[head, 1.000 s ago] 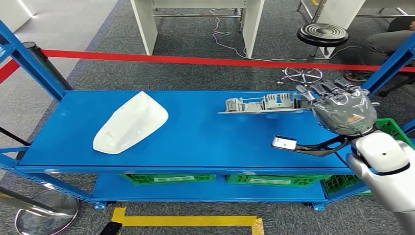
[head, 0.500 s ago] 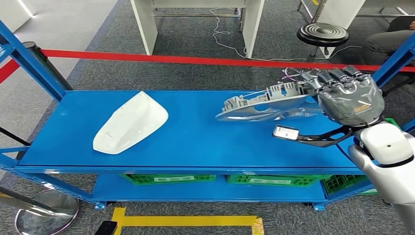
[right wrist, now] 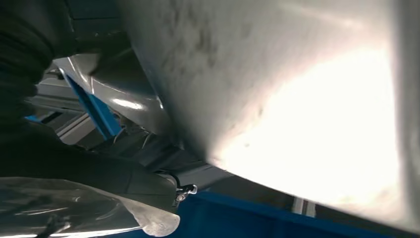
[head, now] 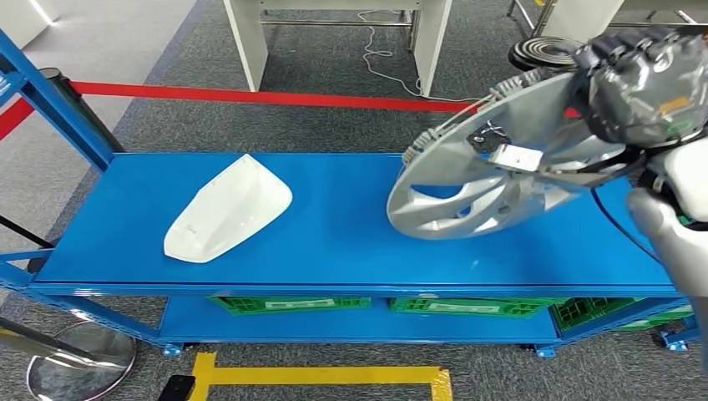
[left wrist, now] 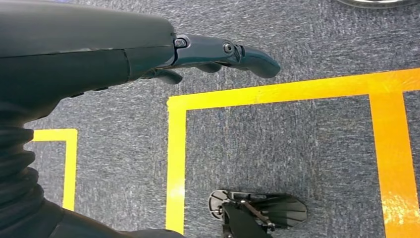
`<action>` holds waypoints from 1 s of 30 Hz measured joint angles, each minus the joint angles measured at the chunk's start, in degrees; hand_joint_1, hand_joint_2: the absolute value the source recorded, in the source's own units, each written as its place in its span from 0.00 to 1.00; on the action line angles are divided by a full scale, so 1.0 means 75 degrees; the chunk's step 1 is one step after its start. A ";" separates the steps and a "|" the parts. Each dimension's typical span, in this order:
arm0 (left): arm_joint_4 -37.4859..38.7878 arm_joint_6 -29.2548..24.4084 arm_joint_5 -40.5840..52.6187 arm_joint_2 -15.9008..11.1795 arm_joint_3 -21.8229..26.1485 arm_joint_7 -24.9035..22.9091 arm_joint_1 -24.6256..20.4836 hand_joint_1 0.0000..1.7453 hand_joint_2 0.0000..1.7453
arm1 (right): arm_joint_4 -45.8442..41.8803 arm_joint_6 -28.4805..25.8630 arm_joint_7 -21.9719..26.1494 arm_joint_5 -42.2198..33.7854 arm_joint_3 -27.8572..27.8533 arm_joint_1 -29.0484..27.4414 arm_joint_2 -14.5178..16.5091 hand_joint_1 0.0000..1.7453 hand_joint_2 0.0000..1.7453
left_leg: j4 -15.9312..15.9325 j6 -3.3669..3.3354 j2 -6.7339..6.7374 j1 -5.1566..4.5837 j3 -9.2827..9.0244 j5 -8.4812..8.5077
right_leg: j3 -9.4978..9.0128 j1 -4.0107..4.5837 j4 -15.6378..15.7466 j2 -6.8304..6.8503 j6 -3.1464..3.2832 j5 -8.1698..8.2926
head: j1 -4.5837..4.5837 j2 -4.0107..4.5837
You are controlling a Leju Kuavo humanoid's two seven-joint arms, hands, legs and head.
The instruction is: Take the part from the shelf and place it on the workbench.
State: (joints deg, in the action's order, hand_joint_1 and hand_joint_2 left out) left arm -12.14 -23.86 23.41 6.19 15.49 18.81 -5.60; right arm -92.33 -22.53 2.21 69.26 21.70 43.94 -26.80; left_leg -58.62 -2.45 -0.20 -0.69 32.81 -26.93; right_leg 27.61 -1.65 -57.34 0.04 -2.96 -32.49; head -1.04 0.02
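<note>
I see the right hand (head: 643,79) gripping the silver wheel cover (head: 493,171) by its rim, tilted up above the blue shelf (head: 334,242). Left hand (left wrist: 148,54) hangs, fingers (left wrist: 237,52) loosely extended, empty.

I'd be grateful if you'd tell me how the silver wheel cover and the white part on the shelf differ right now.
The silver wheel cover is round and spoked; the white part is a smooth elongated shell. The wheel cover is tilted up off the blue shelf, held by the right hand; the white part lies flat, untouched. Both are over the top shelf.
</note>
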 joint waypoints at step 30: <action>-0.0001 -0.0144 0.0100 0.0068 0.0260 -0.0020 -0.0051 0.00 1.00 | 0.0388 0.0265 -0.0386 -0.0710 0.0592 0.0940 -0.0054 1.00 1.00 | -0.0084 0.0025 -0.0031 0.0039 0.0165 0.0062 | 0.0960 0.0021 -0.0349 -0.0059 0.0157 0.0647 | 0.0079 0.0000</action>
State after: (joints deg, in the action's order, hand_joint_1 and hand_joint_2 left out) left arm -12.15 -24.94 24.17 6.69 17.44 18.65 -5.98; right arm -89.42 -20.55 -0.68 63.93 26.14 50.99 -27.21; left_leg -59.25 -2.26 -0.43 -0.40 34.05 -26.47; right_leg 34.81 -1.50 -59.96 -0.40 -1.78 -27.63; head -0.45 0.02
